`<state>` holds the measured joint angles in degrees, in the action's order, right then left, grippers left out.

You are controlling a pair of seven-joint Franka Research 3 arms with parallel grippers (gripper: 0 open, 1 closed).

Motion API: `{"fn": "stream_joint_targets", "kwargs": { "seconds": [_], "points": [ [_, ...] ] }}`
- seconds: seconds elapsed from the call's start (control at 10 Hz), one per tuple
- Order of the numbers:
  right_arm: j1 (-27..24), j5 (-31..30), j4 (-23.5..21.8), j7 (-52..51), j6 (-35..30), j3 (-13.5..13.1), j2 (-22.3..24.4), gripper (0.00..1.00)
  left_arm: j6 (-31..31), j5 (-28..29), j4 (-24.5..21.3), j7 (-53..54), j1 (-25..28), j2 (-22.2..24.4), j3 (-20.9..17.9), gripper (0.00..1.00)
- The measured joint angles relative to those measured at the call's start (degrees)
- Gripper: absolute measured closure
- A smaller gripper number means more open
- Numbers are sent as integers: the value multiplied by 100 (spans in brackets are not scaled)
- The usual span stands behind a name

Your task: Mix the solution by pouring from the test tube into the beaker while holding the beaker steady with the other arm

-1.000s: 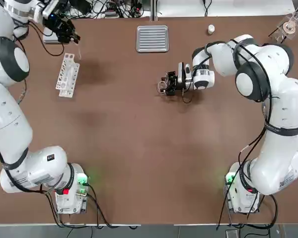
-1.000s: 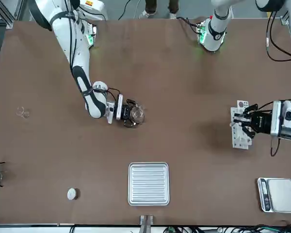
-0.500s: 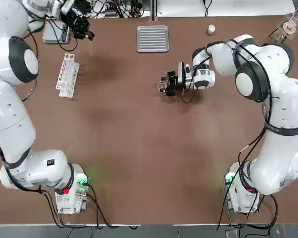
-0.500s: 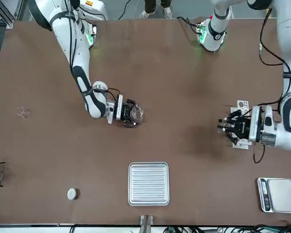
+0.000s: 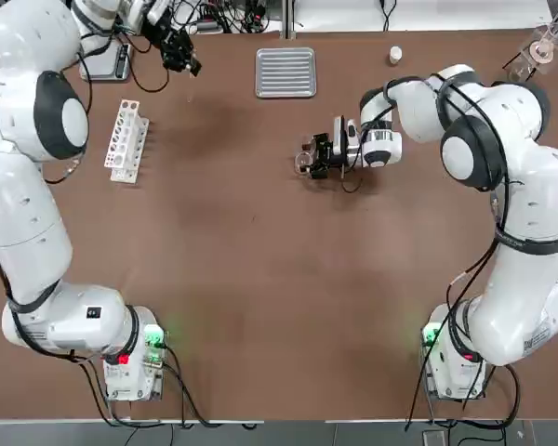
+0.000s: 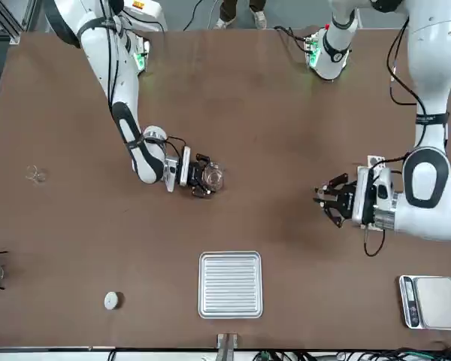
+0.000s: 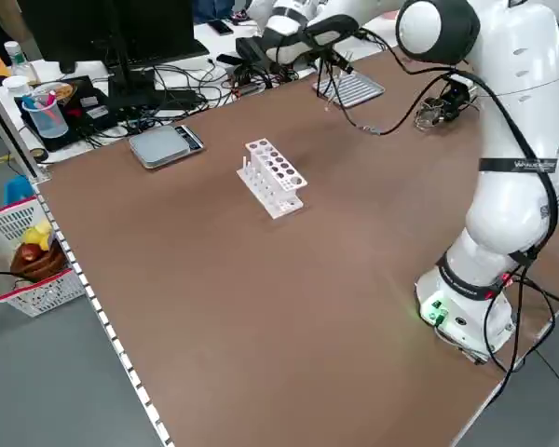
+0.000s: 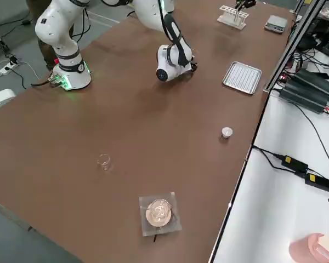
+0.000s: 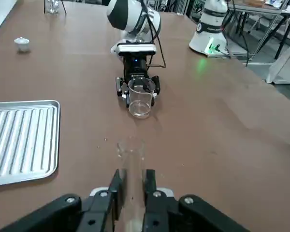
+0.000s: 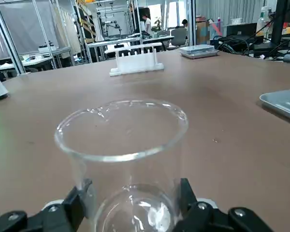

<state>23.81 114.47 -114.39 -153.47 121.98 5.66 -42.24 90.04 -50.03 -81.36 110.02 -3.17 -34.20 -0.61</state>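
Note:
The beaker (image 5: 303, 159), a small clear glass cup, stands upright on the brown table near the middle; it also shows in the left wrist view (image 9: 140, 96) and in the right wrist view (image 10: 123, 145). My right gripper (image 5: 311, 158) lies low and level, shut on the beaker's sides. Between the two fingers of my left gripper (image 9: 132, 176) sits a clear test tube (image 9: 131, 154), pointing toward the beaker. The left gripper (image 5: 186, 58) hangs over the table's far left part, between the rack and the tray, well apart from the beaker.
A white test tube rack (image 5: 127, 139) stands at the left. A ribbed metal tray (image 5: 285, 72) lies at the far edge, a scale (image 6: 431, 301) at the far left corner. A small white cap (image 5: 395, 56) and a flask on a stand (image 5: 542, 46) sit far right.
My left arm has swung from above the rack toward the tray, carrying the test tube along the far edge. The right gripper and the beaker have stayed put.

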Motion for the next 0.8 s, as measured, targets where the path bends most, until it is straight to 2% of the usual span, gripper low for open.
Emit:
{"fn": "stream_joint_targets", "kwargs": {
  "seconds": [0.3, 0.6, 0.8],
  "points": [
    [0, 0, 6, 0, 5, -1, 0, 22, 714, 15, 0, -920, -788, 119, -210, 79],
    [0, 1, 19, 0, 19, -11, 0, 22, 1199, 16, -19, -1566, -2097, 127, -1019, 79],
    [-1, 1, 24, 0, 24, -14, 0, 22, 1600, 16, -41, -2109, -2734, 114, -1290, 79]
  ]
}}
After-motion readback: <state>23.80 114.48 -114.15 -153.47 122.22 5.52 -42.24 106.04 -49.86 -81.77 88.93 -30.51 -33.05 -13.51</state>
